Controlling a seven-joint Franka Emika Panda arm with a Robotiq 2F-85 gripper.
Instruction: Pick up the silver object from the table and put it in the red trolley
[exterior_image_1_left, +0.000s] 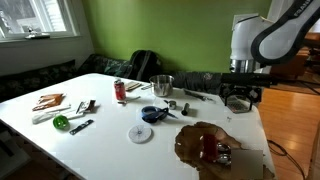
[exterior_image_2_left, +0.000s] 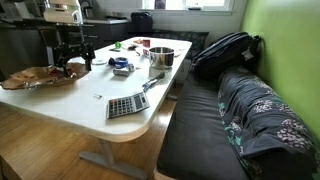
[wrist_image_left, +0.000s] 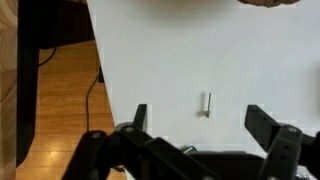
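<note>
While your gripper (wrist_image_left: 198, 112) hangs with fingers spread wide, the small silver object (wrist_image_left: 208, 104) lies between them on the white table (wrist_image_left: 170, 50). In an exterior view, the red trolley (exterior_image_1_left: 212, 150) sits nearest, inside a brown dish (exterior_image_1_left: 185, 140). The steel pot (exterior_image_1_left: 162, 84) stands beyond at 11 o'clock, its contents hidden.

One red trolley (exterior_image_1_left: 211, 149), one red can (exterior_image_1_left: 120, 90), one metal pot (exterior_image_1_left: 162, 85), one calculator (exterior_image_2_left: 127, 104).
</note>
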